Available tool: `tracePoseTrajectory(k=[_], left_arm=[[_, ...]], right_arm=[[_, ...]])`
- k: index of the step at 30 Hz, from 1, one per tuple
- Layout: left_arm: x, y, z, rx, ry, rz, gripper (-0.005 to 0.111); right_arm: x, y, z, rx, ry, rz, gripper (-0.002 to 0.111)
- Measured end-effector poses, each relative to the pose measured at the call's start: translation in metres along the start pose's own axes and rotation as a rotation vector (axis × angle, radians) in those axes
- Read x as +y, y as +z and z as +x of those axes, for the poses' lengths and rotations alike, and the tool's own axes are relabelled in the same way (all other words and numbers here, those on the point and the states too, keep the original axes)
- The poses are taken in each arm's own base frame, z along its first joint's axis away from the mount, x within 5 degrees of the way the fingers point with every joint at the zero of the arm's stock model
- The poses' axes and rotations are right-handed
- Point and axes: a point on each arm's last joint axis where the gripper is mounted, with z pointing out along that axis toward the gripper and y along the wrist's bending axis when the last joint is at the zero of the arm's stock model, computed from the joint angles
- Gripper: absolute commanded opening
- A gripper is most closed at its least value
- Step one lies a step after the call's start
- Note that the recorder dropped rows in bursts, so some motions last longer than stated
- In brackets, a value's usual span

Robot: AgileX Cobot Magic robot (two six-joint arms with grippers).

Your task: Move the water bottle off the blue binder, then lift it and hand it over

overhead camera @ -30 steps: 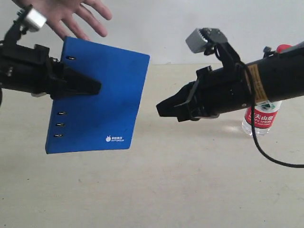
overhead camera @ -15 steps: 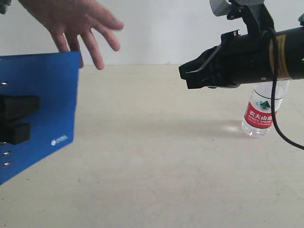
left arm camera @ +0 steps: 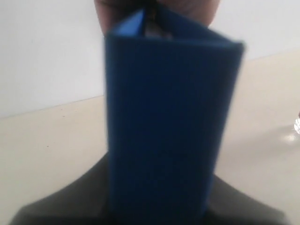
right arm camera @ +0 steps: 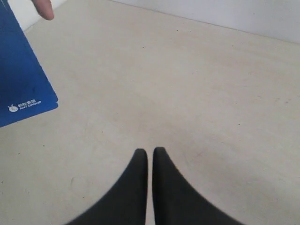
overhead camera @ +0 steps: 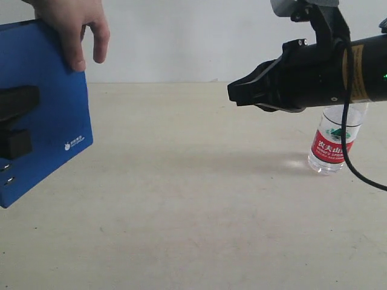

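Note:
The blue binder (overhead camera: 51, 78) hangs upright in the air at the far left, with my left gripper (overhead camera: 24, 124) shut on it. In the left wrist view the blue binder (left arm camera: 164, 117) fills the gap between the dark fingers (left arm camera: 56, 206). A person's hand (overhead camera: 69, 24) grips the binder's top edge. The water bottle (overhead camera: 329, 145), with its red-and-white label, stands on the table at the right, its cap hidden behind my right arm. My right gripper (overhead camera: 233, 93) hovers shut and empty above the table; the right wrist view shows the same gripper (right arm camera: 150, 151) with jaws together.
The beige table (overhead camera: 193, 211) stretches between the two arms under a pale wall. In the right wrist view, the binder's logo corner (right arm camera: 23, 89) and a fingertip (right arm camera: 44, 8) show at the edge. A black cable (overhead camera: 347, 163) hangs from the right arm beside the bottle.
The binder has swung left and more upright in my left gripper. The hand came down and took hold of its top edge. My right arm rose, then held still.

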Motion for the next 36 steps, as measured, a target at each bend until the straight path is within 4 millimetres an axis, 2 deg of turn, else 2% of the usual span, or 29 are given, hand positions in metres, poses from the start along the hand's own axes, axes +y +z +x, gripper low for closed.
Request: tracePoseTrajectory(k=[4, 14, 17, 23, 27, 30, 31, 32, 33, 34, 35, 36], left_arm=[[-0.004, 0.001, -0.001, -0.003, 0.000, 0.011, 0.005], [-0.008, 0.017, 0.010, 0.074, 0.022, 0.014, 0.008], [-0.011, 0.018, 0.011, 0.091, 0.019, 0.054, 0.019], [-0.018, 0.017, 0.014, 0.115, 0.024, 0.124, 0.054], [-0.018, 0.017, 0.014, 0.116, 0.024, 0.128, 0.063], [-0.018, 0.017, 0.014, 0.116, 0.024, 0.128, 0.062], [-0.018, 0.017, 0.014, 0.116, 0.026, 0.128, 0.058], [-0.018, 0.017, 0.014, 0.116, 0.026, 0.128, 0.041], [-0.017, 0.018, 0.014, 0.113, 0.054, 0.120, 0.032], [-0.017, 0.019, 0.014, 0.112, 0.084, 0.110, 0.011], [-0.013, 0.024, 0.015, 0.109, 0.175, 0.062, 0.006], [-0.008, 0.030, 0.018, 0.116, 0.273, 0.008, 0.006]], right_arm=[[0.000, 0.000, 0.000, 0.000, 0.002, 0.000, 0.000], [0.000, 0.000, 0.000, 0.000, 0.002, -0.002, 0.000], [0.000, 0.000, 0.000, 0.000, 0.002, -0.002, 0.000], [0.000, 0.000, 0.000, 0.000, 0.002, -0.002, 0.000], [0.000, 0.000, 0.000, 0.000, 0.002, -0.002, 0.000], [0.000, 0.000, 0.000, 0.000, 0.002, -0.002, 0.000], [0.001, 0.000, 0.000, 0.001, 0.002, -0.006, 0.000], [0.001, 0.000, 0.000, 0.002, 0.002, -0.008, 0.000], [0.001, 0.000, 0.000, 0.003, 0.002, -0.015, 0.000], [0.002, 0.000, 0.000, 0.004, 0.002, -0.017, 0.000], [0.002, 0.000, 0.000, 0.004, 0.002, -0.019, 0.000], [0.002, 0.000, 0.000, 0.004, 0.002, -0.021, 0.000]])
